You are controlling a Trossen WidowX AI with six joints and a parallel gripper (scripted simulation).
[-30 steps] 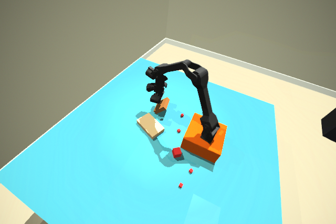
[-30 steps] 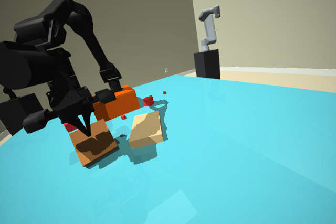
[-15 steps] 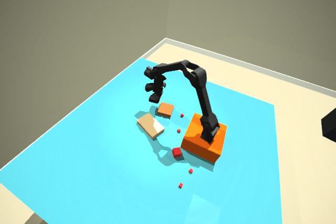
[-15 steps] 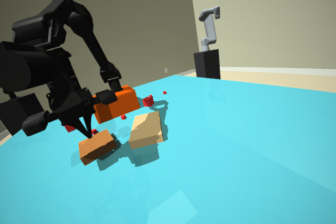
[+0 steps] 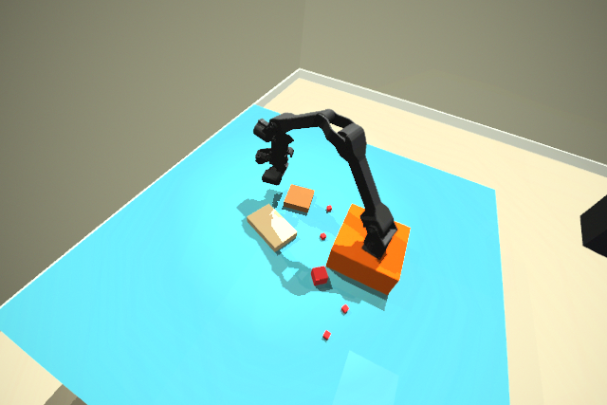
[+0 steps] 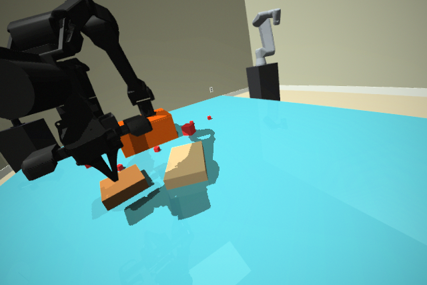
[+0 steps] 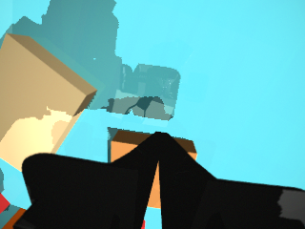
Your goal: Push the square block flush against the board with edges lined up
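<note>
The square block point(image 5: 300, 196) point(image 6: 124, 184) point(image 7: 154, 192) is orange-brown and appears to lie flat on the table, its broad face up. The tan board point(image 5: 270, 226) point(image 6: 187, 162) point(image 7: 35, 86) lies flat beside it. A strip of table shows between block and board; they do not touch, and their sides are not parallel. My gripper point(image 6: 115, 179) point(image 7: 160, 137) is shut and empty, pointing down. Its fingertips overlap the block's top in the exterior view and cover part of it in the wrist view; I cannot tell whether they touch it.
The orange base box point(image 5: 342, 238) point(image 6: 155, 137) stands behind block and board. A larger red cube point(image 5: 320, 275) point(image 6: 188, 129) sits beside the base. Several tiny red cubes are scattered around, one of them point(image 5: 328, 208) point(image 6: 119, 167) near the block.
</note>
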